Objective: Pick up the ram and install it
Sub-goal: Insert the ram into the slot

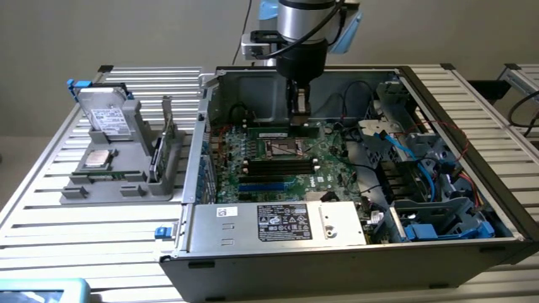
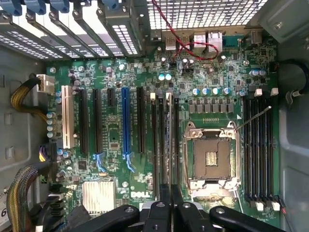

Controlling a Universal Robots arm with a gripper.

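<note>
The ram (image 1: pixel 282 134) is a narrow green stick with a small white label. It hangs lengthwise under my gripper (image 1: pixel 299 120) inside the open computer case (image 1: pixel 194 158), on the near side of the processor socket (image 1: pixel 282 149). In the wrist view the ram (image 2: pixel 168 140) appears edge-on as a thin pale strip. It runs along the bank of black memory slots (image 2: pixel 159 145) beside the socket (image 2: pixel 211 157). My gripper (image 2: pixel 170 205) is shut on the ram's upper edge. I cannot tell whether the stick touches a slot or sits just above it.
A grey parts rack (image 1: pixel 118 170) outside the case, at the exterior view's left, holds a hard drive (image 1: pixel 108 117) and a square silver chip (image 1: pixel 100 158). The power supply (image 1: pixel 286 222) fills the case's near side. Blue cables and drive bays (image 1: pixel 421 189) crowd the exterior view's right. A second slot bank (image 2: pixel 258 150) lies past the socket.
</note>
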